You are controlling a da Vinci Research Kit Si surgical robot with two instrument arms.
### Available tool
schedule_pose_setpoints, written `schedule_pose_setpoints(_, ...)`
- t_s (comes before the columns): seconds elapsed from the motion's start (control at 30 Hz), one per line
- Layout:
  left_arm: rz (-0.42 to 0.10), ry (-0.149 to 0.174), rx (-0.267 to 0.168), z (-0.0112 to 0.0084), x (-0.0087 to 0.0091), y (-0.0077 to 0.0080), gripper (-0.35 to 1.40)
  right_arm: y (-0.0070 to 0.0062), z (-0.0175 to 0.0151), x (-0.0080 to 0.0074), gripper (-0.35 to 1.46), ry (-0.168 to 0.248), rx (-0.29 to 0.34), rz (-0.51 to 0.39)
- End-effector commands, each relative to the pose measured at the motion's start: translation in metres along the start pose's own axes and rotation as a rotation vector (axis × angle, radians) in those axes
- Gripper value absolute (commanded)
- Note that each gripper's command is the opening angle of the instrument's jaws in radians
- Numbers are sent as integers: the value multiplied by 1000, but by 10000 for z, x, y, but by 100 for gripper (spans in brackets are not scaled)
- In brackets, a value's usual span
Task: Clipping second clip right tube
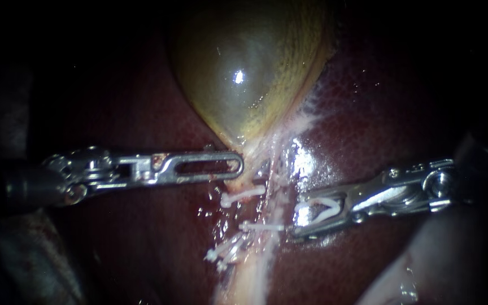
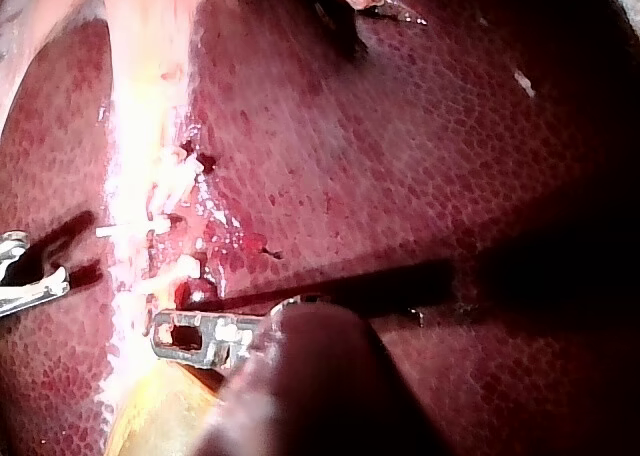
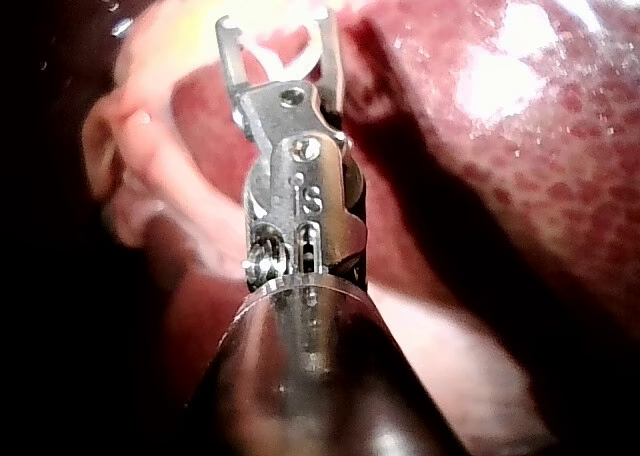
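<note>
- My left instrument (image 1: pixel 238 165) came in level from the left on a dark shaft, its long, slotted steel jaws lying together and clamped on the pale neck of the gallbladder (image 1: pixel 249 62)
- My right instrument (image 1: pixel 296 219) reached in from the right, dipping slightly toward its tip; its short steel jaws stood apart, both bearing on the loaded clip (image 1: pixel 317 209), a white V seated between them
- The right tube (image 1: pixel 273 192) ran as a pale, glistening strand from the gallbladder's neck toward the near edge, just left of my right instrument's tip and not between its jaws
- A white set clip (image 1: pixel 261 227) lay crosswise over that tube, just beside my right instrument's tip
- An upper clip (image 1: pixel 243 196) sat farther left, and a ragged lowest clip (image 1: pixel 221 254) lay nearer, both white, on the other pale strand
- The gallbladder was a smooth, taut, yellow-green sac tapering to a point; the liver (image 1: pixel 379 113) around it was dark red, wet and finely mottled
</note>
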Motion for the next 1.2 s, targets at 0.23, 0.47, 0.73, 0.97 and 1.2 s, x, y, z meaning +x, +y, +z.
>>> schedule_pose_setpoints(0.23,-1,0,0,-1,-1,3,-35,0,1,1,51,0,0,-5)
schedule_pose_setpoints(0.47,-3,-6,3,-11,-4,13,-35,-3,10,5,53,5,-6,57)
schedule_pose_setpoints(0.73,-4,-25,11,-30,-8,21,-35,-2,23,7,53,10,-12,87)
schedule_pose_setpoints(0.97,-3,-36,11,-48,-12,23,-35,6,36,1,53,14,-19,90)
schedule_pose_setpoints(1.2,-9,-44,5,-69,-11,37,-35,11,50,-5,52,19,-26,91)
